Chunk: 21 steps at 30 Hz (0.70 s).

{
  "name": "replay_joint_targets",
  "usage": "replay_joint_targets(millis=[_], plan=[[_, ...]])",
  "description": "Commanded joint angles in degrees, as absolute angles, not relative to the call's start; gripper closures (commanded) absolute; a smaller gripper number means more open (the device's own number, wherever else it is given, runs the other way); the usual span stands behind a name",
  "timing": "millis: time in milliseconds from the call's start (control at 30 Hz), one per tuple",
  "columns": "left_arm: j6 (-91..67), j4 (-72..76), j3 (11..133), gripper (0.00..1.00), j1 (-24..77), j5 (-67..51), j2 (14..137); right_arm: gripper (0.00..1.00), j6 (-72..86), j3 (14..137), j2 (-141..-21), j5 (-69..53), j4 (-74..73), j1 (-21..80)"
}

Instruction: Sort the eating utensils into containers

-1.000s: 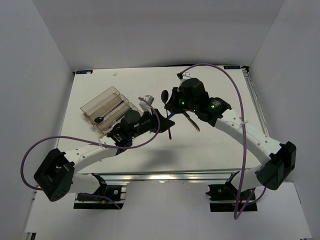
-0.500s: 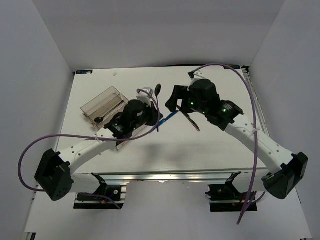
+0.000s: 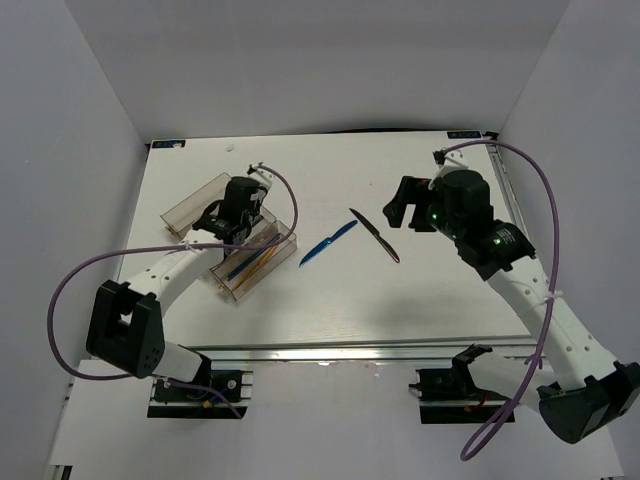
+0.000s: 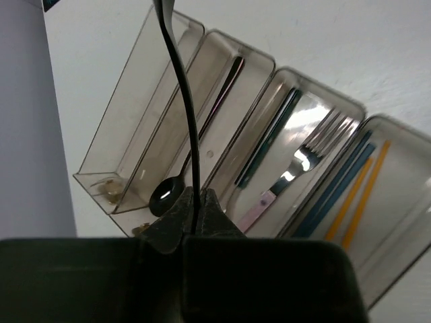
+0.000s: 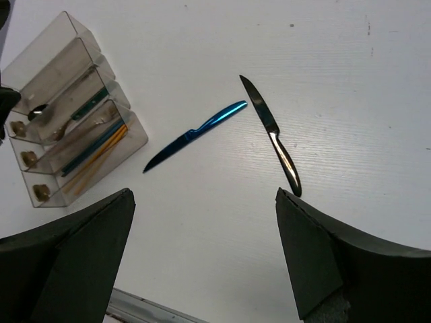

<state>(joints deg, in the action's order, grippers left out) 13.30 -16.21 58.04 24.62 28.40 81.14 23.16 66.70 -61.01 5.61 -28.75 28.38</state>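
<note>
My left gripper (image 4: 195, 202) is shut on the thin handle of a black spoon (image 4: 180, 87); the handle runs up out of frame, hiding the bowl. It hangs over the clear organiser tray (image 4: 108, 145), (image 3: 183, 208). One compartment holds another black spoon (image 4: 166, 196), one a silver fork (image 4: 306, 161), and one blue and orange sticks (image 4: 357, 195). A blue knife (image 5: 195, 134), (image 3: 328, 243) and a dark knife (image 5: 271, 133), (image 3: 374, 234) lie on the table. My right gripper (image 5: 203, 202), (image 3: 395, 207) hovers open and empty above the table, right of the knives.
White walls close in the white table (image 3: 420, 290) on three sides. A metal rail (image 3: 330, 352) runs along the near edge. Purple cables (image 3: 70, 290) loop from both arms.
The right gripper let go of the black spoon, opened wide and drew back right. The left gripper shut on the spoon and carried it left over the tray.
</note>
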Motion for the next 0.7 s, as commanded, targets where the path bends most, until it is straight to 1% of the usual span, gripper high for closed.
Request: replay_joint_targets(millis=[0, 33, 67, 200, 400, 533, 667], plan=[[30.03, -12.13, 57.48, 1.00, 20.23, 22.20, 80.42, 0.10, 18.90, 63.91, -58.11, 4.74, -29.36, 27.69], [33.28, -12.13, 57.05, 1.00, 17.26, 17.45, 80.16, 0.11, 18.81, 62.94, -57.31, 4.40, -28.83, 27.69], [40.36, -13.26, 56.78, 1.00, 15.49, 6.44, 79.98, 0.11, 19.16, 61.97, -56.52, 2.57, -28.13, 27.77], [40.51, -14.57, 60.10, 1.00, 8.01, -4.46, 83.22, 0.11, 20.48, 58.54, -53.71, -2.11, -26.28, 27.69], [49.30, -17.92, 58.54, 1.00, 6.59, -4.30, 86.22, 0.11, 20.39, 59.06, -51.95, -4.39, -26.37, 27.77], [50.80, -17.23, 57.39, 1.00, 5.80, -5.27, 88.06, 0.11, 20.39, 59.33, -52.21, -5.18, -26.19, 27.77], [49.49, -15.21, 57.74, 1.00, 4.75, -2.90, 90.96, 0.11, 20.57, 58.36, -51.95, -6.32, -25.67, 27.77]])
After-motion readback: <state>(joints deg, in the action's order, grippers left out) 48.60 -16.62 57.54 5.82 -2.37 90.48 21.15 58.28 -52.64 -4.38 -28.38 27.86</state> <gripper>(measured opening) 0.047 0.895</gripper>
